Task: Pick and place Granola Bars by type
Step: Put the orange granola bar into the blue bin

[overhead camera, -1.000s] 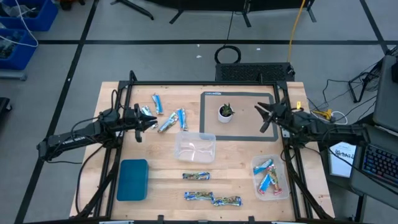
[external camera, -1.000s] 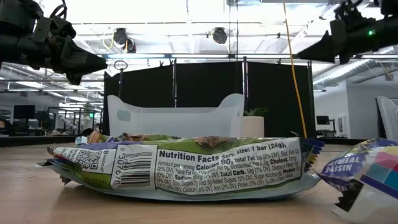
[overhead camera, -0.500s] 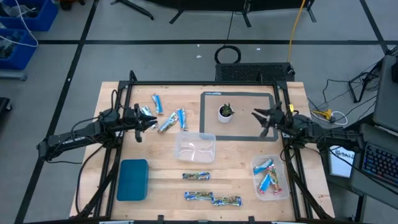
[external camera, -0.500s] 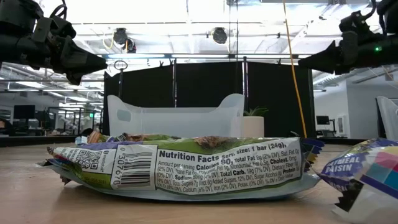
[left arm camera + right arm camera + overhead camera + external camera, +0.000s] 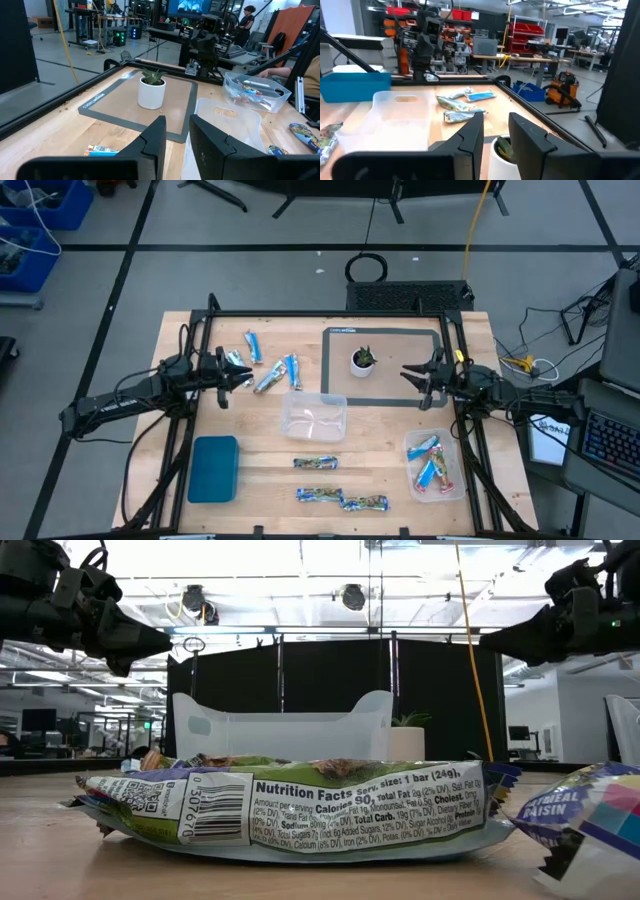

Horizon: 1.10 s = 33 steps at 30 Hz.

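Note:
Granola bars lie flat on the wooden table: blue ones (image 5: 253, 346) and silvery-green ones (image 5: 268, 381) at the far left, and three patterned ones (image 5: 316, 464) near the front edge. The nearest patterned bar (image 5: 290, 810) fills the low view. More bars (image 5: 430, 465) lie in a clear tub (image 5: 458, 485) at the front right. My left gripper (image 5: 246, 380) hovers level beside the far-left bars, open and empty (image 5: 177, 125). My right gripper (image 5: 408, 373) hangs level above the grey mat, right of the plant pot, open and empty (image 5: 496, 122).
A second clear tub (image 5: 314, 416) stands at the table's middle. A blue tray (image 5: 213, 469) lies at the front left. A small white pot with a plant (image 5: 362, 361) stands on a grey mat (image 5: 385, 398) at the far right. Black frame bars edge the table.
My right gripper has come down and tipped to level, its fingertips drawing a little toward the plant pot. The bars have stayed where they were.

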Tool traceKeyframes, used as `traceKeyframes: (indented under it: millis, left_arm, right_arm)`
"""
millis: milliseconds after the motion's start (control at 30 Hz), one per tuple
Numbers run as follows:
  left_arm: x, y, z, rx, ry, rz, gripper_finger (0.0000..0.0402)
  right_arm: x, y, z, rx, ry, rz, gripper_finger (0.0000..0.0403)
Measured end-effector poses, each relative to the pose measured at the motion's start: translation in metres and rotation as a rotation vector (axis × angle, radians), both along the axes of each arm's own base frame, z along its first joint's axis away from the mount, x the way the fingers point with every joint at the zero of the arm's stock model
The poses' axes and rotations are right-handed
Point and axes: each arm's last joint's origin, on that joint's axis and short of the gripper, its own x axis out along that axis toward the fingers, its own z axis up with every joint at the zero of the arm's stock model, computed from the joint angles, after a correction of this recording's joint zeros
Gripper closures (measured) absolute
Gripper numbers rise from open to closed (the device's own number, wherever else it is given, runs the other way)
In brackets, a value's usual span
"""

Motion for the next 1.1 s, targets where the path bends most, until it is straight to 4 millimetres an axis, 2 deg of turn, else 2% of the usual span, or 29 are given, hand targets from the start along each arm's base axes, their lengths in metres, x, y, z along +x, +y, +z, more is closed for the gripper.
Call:
traceKeyframes:
  millis: [567, 1100]
  left_arm:
    - [0.000, 0.000, 0.000, -0.007, -0.003, 0.000, 0.0309]
    - [-0.001, 0.000, 0.019, 0.016, -0.200, -0.002, 0.0309]
  right_arm:
    - [0.000, 0.000, -0.001, 0.002, 0.009, -0.002, 0.0321]
    - [0.000, 0.000, -0.001, 0.002, 0.010, -0.002, 0.0321]
